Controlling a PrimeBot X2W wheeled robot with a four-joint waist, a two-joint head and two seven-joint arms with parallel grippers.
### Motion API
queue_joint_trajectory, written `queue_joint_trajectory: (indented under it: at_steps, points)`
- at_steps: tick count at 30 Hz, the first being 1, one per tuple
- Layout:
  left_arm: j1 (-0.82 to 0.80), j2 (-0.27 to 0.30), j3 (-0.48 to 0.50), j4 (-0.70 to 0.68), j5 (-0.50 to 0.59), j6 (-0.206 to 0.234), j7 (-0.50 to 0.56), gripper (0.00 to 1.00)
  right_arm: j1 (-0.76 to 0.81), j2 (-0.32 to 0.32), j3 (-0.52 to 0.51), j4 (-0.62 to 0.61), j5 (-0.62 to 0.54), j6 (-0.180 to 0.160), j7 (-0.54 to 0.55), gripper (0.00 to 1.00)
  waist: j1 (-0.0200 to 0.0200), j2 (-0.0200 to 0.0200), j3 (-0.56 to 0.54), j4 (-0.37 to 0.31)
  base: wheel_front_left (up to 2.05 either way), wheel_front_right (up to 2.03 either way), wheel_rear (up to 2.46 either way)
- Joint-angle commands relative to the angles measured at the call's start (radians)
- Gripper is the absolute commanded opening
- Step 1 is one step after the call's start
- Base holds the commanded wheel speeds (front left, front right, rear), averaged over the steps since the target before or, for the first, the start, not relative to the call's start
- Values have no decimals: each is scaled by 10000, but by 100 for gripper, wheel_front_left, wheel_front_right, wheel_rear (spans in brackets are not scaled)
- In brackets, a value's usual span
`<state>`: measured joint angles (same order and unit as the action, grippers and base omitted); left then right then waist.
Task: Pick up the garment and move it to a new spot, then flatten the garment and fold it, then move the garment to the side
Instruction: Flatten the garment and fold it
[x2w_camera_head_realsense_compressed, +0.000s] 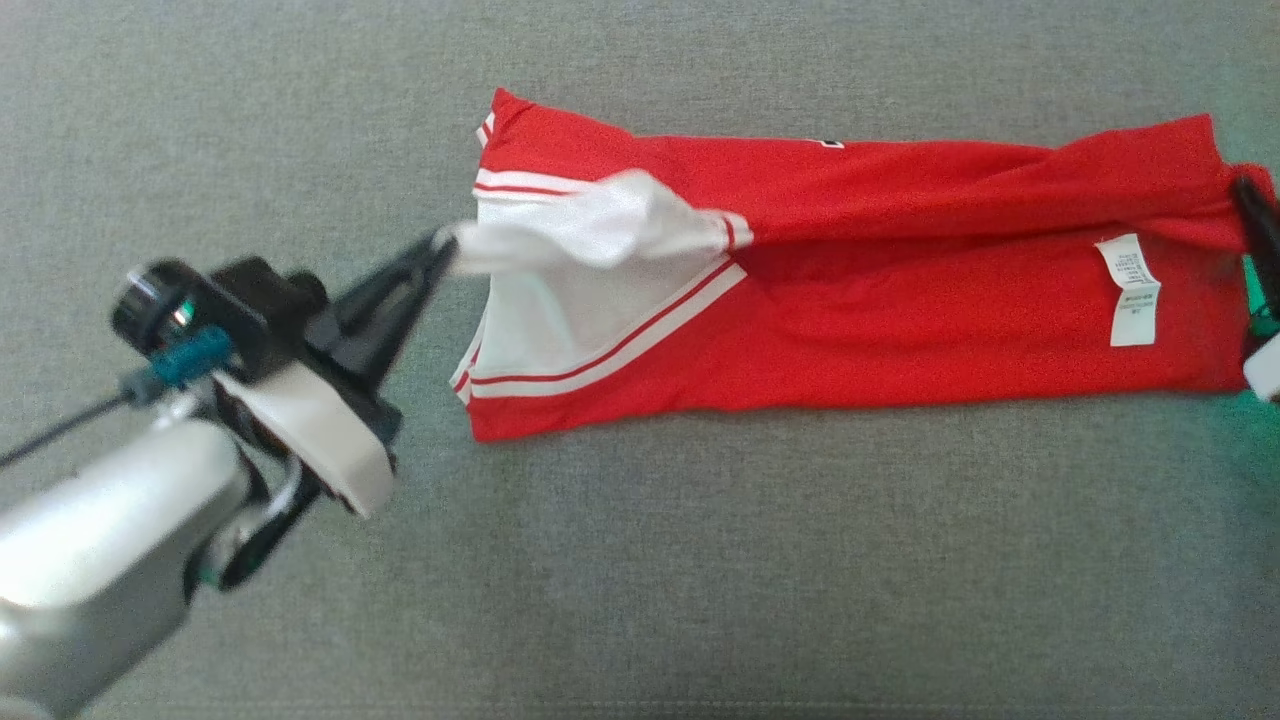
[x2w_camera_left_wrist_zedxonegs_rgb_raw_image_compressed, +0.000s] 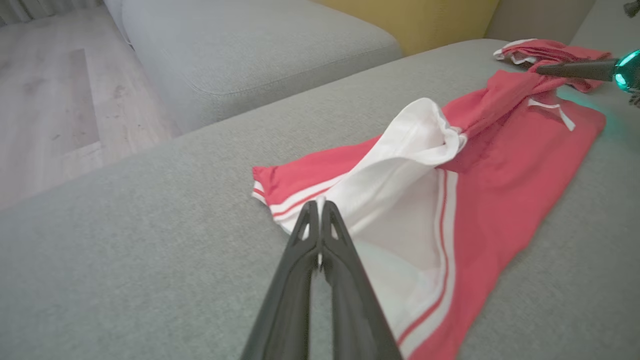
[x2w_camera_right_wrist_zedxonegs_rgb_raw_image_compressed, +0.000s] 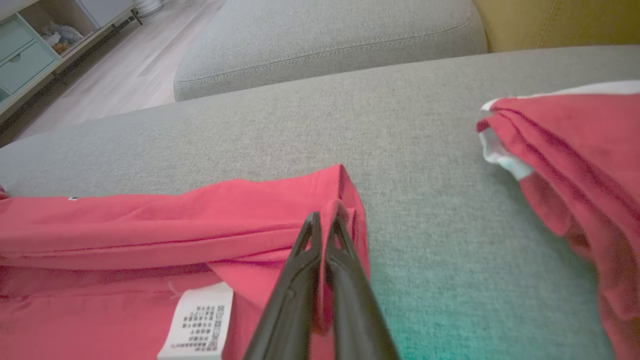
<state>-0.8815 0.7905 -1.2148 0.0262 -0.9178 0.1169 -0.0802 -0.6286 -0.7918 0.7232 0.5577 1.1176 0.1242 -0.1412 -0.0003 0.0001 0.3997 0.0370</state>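
Garment lies lengthwise on the sofa, looks light, limp and likely slick, so you grip its end hems: left gripper clamped on white edge, right gripper clamped on red hem.

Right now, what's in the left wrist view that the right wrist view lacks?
Left wrist: left gripper shut on the white panel. Right wrist: cabinet with teal drawers. Both: red garment, right gripper shut on its far end, label, grey sofa, yellow cushion, floor.
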Motion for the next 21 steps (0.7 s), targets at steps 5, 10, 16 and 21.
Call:
queue_joint_trajectory:
  at_steps: [5,10,16,21]
  points:
    - [558,186,329,-530,-202,739,-406,100,797,1,-354,33,-83,65,-193,96,3,-1,-13,-13,0,0,0]
    - [1359,-656,778,188,-289,2041,-1414,100,1320,619,-988,450,-289,65,-808,100,3,-1,-320,39,0,0,0]
    - [2892,-2047,2180,233,526,3571,-1805,100,2461,1406,-2884,443,-1372,65,-1194,100,3,-1,-803,162,0,0,0]
    - [4733,-3345,3881,-407,2547,4185,-1812,100,3366,2641,-5026,-158,-2787,65,-1202,100,3,-1,-1133,314,0,0,0]
